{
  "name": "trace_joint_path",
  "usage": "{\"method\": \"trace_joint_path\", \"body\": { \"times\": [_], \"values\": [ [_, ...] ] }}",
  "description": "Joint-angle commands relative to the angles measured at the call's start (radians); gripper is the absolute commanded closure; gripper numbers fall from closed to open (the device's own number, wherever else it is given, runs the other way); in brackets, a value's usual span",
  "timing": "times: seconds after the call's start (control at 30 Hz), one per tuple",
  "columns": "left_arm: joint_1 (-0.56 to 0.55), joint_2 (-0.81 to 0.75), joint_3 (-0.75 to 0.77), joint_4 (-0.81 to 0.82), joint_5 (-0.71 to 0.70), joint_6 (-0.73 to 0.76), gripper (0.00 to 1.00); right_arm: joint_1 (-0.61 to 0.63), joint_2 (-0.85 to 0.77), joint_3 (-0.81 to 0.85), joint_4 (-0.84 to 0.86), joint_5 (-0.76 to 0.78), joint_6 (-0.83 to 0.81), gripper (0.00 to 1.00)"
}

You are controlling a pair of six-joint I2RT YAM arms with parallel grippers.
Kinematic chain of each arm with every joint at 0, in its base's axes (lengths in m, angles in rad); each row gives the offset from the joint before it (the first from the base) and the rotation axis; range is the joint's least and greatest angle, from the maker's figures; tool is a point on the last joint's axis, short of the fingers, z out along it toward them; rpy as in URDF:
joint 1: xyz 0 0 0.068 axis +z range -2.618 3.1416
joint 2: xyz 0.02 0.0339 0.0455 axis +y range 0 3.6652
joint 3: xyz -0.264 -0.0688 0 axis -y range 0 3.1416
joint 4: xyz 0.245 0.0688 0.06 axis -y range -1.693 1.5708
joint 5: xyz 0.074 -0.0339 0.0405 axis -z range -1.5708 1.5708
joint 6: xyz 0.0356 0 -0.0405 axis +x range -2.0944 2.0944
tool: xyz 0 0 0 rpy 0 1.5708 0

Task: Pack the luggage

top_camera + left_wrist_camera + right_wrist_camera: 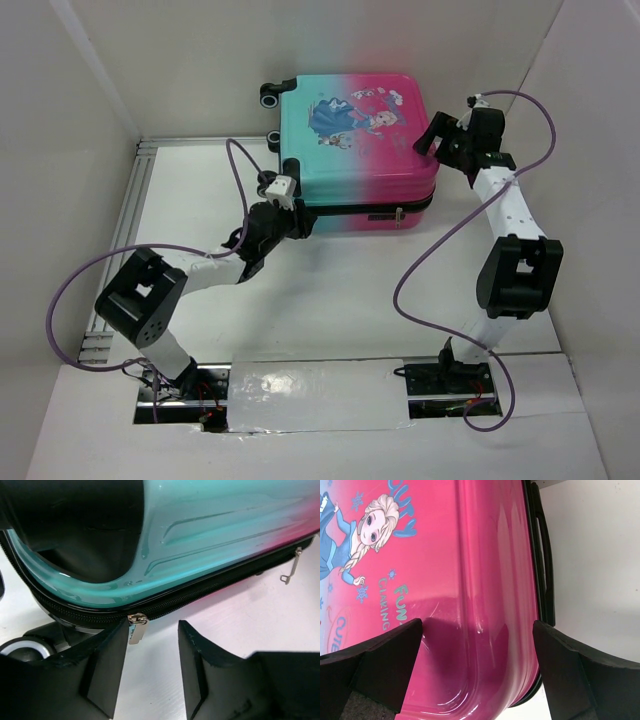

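Top external view: small hard-shell suitcase [360,150], teal-to-pink with a cartoon princess print, lies flat and zipped shut at the far side of the white table [330,300]. Print faces up; black wheels [270,97] are at its left end. Left gripper [295,220] is at the near teal corner. Left wrist view: jaws partly apart, silver zipper pull [136,628] hanging just beside one finger [107,655], not pinched. Right gripper [435,135] is at the pink right end. Right wrist view: jaws wide, straddling the pink edge, holding nothing.
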Motion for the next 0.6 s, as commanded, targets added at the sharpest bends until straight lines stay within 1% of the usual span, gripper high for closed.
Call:
{"method": "trace_joint_path", "body": {
  "times": [0.0, 0.03, 0.07, 0.1, 0.17, 0.27, 0.33, 0.37, 0.57],
  "values": [
    [-0.019, 0.053, 0.038, -0.127, -0.117, -0.021, 0.44, 0.019, 0.017, 0.024, 0.028, 0.003, -0.007, 0.03],
    [-0.019, 0.053, 0.038, -0.140, -0.134, -0.021, 0.48, 0.019, 0.026, 0.024, 0.028, 0.012, -0.007, 0.03],
    [-0.031, 0.062, 0.050, -0.160, -0.151, -0.033, 0.50, 0.028, 0.026, 0.024, 0.028, 0.012, -0.007, 0.03],
    [-0.043, 0.062, 0.050, -0.196, -0.179, -0.034, 0.50, 0.028, 0.026, 0.024, 0.028, 0.012, -0.007, 0.03],
    [-0.054, 0.062, 0.034, -0.207, -0.211, -0.069, 0.50, 0.028, 0.026, 0.034, 0.028, 0.012, -0.016, 0.03],
    [-0.054, 0.043, -0.012, -0.149, -0.211, -0.102, 0.45, 0.028, 0.026, 0.021, 0.028, 0.021, -0.016, 0.03],
    [-0.054, 0.043, -0.012, -0.149, -0.191, -0.103, 0.42, 0.028, 0.026, 0.021, 0.028, 0.010, -0.016, 0.03],
    [-0.054, 0.052, 0.012, -0.184, -0.191, -0.112, 0.40, 0.028, 0.026, 0.021, 0.028, 0.010, -0.016, 0.03],
    [-0.063, 0.053, 0.030, -0.161, -0.202, -0.100, 0.39, 0.028, 0.014, 0.012, 0.038, 0.010, -0.016, 0.03]
  ]
}}
